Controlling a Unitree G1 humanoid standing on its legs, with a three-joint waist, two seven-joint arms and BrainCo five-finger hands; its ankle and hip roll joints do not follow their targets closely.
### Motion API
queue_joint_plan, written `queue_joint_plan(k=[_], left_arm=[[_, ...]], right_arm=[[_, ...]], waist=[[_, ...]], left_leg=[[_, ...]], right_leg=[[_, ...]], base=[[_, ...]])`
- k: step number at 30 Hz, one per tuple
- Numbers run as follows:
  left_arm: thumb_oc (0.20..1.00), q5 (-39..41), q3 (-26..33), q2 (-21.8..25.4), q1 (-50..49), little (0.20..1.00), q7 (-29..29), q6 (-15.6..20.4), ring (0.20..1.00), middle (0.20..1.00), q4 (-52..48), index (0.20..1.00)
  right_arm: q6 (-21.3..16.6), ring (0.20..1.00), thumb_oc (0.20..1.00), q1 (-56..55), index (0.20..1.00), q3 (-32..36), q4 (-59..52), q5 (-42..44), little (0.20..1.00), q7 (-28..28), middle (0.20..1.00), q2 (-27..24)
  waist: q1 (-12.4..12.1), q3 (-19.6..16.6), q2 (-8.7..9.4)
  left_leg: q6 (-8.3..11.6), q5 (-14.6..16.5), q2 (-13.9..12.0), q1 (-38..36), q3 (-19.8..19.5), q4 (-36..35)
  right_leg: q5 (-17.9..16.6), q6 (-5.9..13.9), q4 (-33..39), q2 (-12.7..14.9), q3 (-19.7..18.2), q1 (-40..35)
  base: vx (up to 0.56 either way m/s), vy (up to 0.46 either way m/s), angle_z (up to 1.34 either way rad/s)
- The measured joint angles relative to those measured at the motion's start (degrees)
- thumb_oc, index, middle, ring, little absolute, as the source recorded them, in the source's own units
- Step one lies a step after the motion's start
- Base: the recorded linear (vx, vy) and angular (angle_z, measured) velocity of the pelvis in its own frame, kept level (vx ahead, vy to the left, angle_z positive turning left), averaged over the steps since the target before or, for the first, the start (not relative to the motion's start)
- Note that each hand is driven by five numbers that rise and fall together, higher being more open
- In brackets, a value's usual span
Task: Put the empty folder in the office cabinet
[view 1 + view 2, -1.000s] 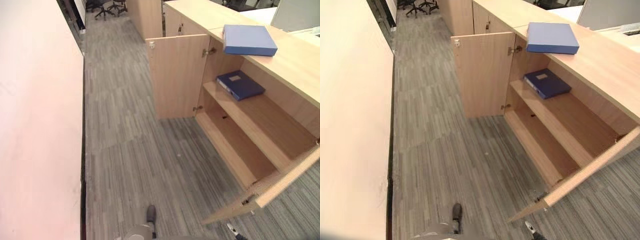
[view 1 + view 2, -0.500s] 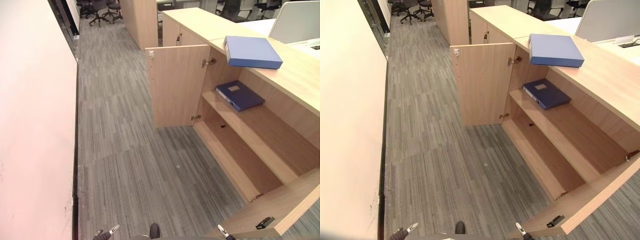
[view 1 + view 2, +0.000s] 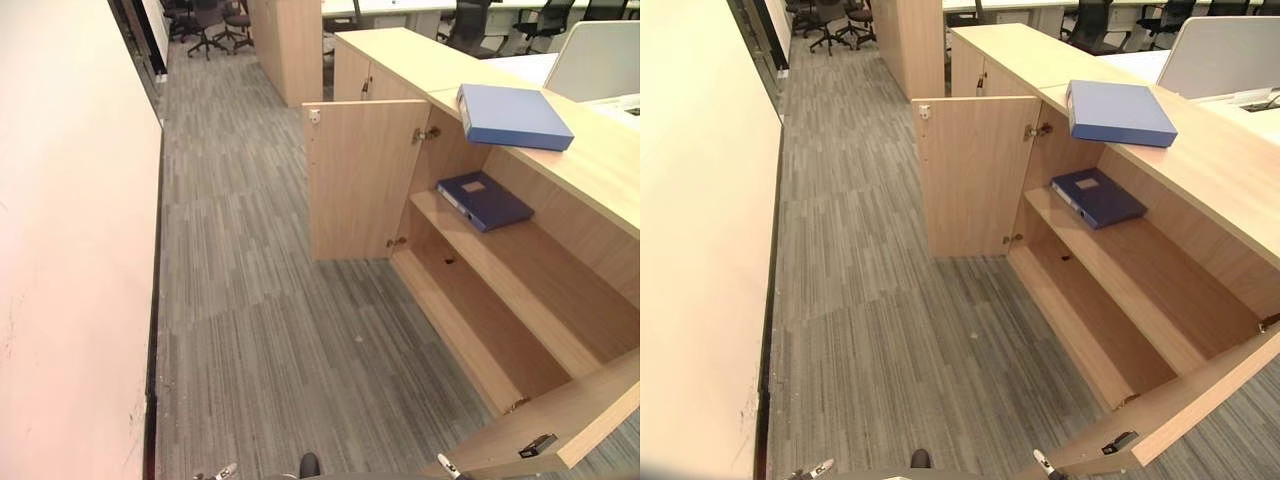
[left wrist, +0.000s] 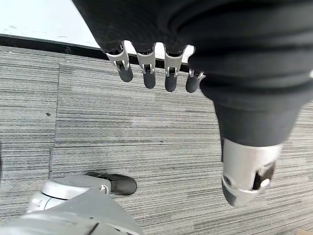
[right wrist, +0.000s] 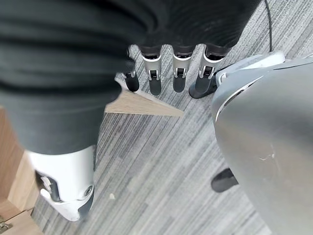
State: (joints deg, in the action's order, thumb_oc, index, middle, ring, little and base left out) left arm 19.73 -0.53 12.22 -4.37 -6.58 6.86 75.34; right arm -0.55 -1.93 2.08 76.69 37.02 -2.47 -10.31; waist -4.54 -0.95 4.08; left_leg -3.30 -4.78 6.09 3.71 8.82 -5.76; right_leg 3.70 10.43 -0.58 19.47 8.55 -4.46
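A light blue folder (image 3: 515, 116) lies flat on top of the wooden office cabinet (image 3: 600, 165), near its far end. A dark blue folder (image 3: 484, 200) lies on the cabinet's upper shelf (image 3: 520, 260), just below the light one. Both cabinet doors stand open: the far door (image 3: 365, 180) and the near door (image 3: 560, 430). My left hand (image 4: 149, 73) hangs over the carpet with straight fingers and holds nothing. My right hand (image 5: 178, 73) hangs open too, beside the near door's edge (image 5: 142, 105). Both hands are low and well short of the folders.
A pale wall (image 3: 70, 250) runs along the left. Grey carpet (image 3: 260, 330) stretches between it and the cabinet. Office chairs (image 3: 205, 20) and a tall wooden unit (image 3: 285, 45) stand at the far end. A white panel (image 3: 600, 55) rises behind the cabinet top.
The whole picture has shifted, so the camera has moved and shows more of the far room. The folders and doors stay put. My fingertips sit lower at the bottom edge.
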Motion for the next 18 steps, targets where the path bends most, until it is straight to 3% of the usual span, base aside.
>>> queue_joint_plan(k=[6,10,18], left_arm=[[1.0,-0.4,0.0,0.1,-0.1,1.0,0.0,-0.2,1.0,1.0,0.0,1.0],[1.0,-0.4,-0.1,0.0,0.1,1.0,0.0,-0.2,1.0,1.0,-0.3,1.0],[1.0,-0.4,-0.1,0.1,-0.4,1.0,-0.1,-0.5,1.0,1.0,-1.2,1.0]], right_arm=[[0.0,1.0,1.0,-0.1,1.0,-0.2,-0.1,0.0,1.0,0.0,1.0,-0.1],[0.0,1.0,1.0,-0.5,1.0,-0.2,-0.1,0.0,1.0,-0.1,1.0,-0.1],[0.0,1.0,1.0,-1.4,1.0,-0.4,-0.2,0.0,1.0,-0.2,1.0,0.1]], waist=[[-0.8,-0.6,0.19],[-0.6,-0.8,0.21],[-0.6,-0.4,0.14]], left_leg=[[0.16,-0.1,0.1,0.4,0.7,0.0],[0.15,-0.1,0.0,0.3,0.7,0.0],[0.96,-0.5,-1.4,-0.3,0.8,0.0]], right_leg=[[-0.1,0.58,1.1,0.8,0.4,0.4],[-1.3,2.6,1.0,0.7,0.4,0.2],[-1.3,2.9,2.2,-0.2,1.7,-0.8]], base=[[-0.01,-0.017,-0.05],[-0.01,-0.044,-0.02],[-0.05,-0.12,-0.02]])
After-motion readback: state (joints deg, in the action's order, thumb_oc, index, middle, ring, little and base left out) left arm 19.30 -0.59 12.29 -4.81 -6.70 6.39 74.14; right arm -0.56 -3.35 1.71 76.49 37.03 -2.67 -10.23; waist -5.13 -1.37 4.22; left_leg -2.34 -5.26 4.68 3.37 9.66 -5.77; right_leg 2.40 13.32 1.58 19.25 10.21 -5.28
